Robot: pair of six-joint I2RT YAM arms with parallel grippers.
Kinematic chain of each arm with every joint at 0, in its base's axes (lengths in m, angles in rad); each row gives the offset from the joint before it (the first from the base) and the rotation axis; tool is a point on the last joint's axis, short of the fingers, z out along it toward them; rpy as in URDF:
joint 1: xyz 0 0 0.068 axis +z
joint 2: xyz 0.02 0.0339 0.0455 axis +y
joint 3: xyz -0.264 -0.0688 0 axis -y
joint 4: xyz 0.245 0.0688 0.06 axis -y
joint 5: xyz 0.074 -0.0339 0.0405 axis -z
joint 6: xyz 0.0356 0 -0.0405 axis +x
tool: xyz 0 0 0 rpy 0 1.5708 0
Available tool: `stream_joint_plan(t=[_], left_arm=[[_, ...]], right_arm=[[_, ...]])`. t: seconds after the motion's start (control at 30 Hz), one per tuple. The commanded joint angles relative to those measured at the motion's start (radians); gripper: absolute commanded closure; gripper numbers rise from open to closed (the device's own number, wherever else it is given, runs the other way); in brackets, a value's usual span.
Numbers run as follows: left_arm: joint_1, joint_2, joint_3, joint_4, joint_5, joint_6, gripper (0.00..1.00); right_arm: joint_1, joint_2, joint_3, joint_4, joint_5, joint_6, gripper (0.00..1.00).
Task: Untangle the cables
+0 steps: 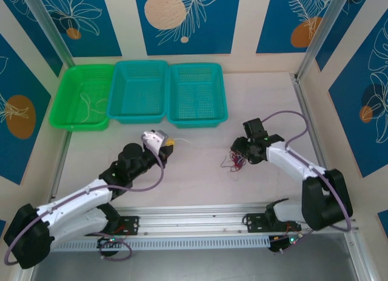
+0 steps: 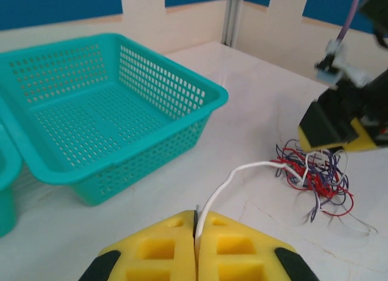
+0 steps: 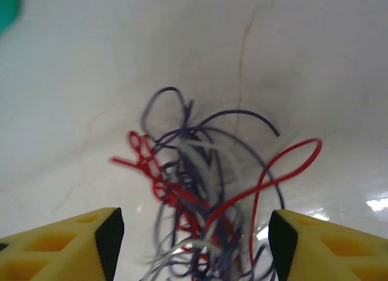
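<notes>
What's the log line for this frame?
left gripper: shut on white wire | right gripper: open over tangle | white wire: free of tangle | state: not yet untangled

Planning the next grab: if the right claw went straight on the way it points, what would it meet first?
Probably the cables, a red, dark and whitish tangle centred between the open fingers of the right claw, with the table just behind; depth is unclear.
</notes>
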Motion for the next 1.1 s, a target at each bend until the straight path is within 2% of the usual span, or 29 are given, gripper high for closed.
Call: stream_joint_plan(t=[0.0, 0.07, 0.13, 0.27, 0.33, 0.43, 0.5, 0.67, 0.77, 0.93, 1.07], left_arm=[[0.007, -0.063, -0.029, -0.052, -0.066, 0.033, 1.0], [0.007, -0.092, -0.031, -0.089, -0.104, 0.033, 1.0], [0.008, -0.135, -0.024, -0.156, -0.195, 0.017, 1.0], [0.028, -0.232, 0.035, -0.402, -0.542, -0.052, 1.0], [0.082, -0.279, 0.075, -0.539, -0.643, -0.096, 1.0], [0.195, -0.335, 0.093, -0.637, -0.598, -0.138, 1.0], [0.25, -0.361, 0.088, -0.65, -0.548, -0.159, 1.0], [0.306, -0.357, 0.099, -0.698, -0.542, -0.212, 1.0], [0.329, -0.344, 0.113, -0.711, -0.526, -0.234, 1.0], [0.345, -0.327, 0.128, -0.596, -0.33, -0.208, 1.0], [0.353, -0.281, 0.217, -0.583, -0.335, -0.169, 1.0]], right_arm=[[-0.012, 0.098, 0.055, 0.011, -0.099, 0.018, 0.38], [-0.014, 0.16, 0.084, -0.02, -0.073, 0.041, 0.41], [-0.033, 0.194, 0.091, -0.042, -0.004, 0.065, 0.43], [-0.151, 0.187, 0.056, -0.04, 0.049, 0.105, 0.52], [-0.235, 0.157, 0.024, -0.021, 0.053, 0.123, 0.56], [-0.332, 0.119, -0.015, 0.01, 0.032, 0.128, 0.61], [-0.36, 0.104, -0.022, 0.016, 0.03, 0.124, 0.63], [-0.415, 0.062, -0.025, 0.008, 0.054, 0.132, 0.7], [-0.45, 0.016, -0.041, 0.035, 0.015, 0.127, 0.77], [-0.405, -0.033, -0.038, 0.056, -0.083, 0.062, 0.83], [-0.33, -0.072, -0.035, 0.044, -0.103, 0.033, 0.81]])
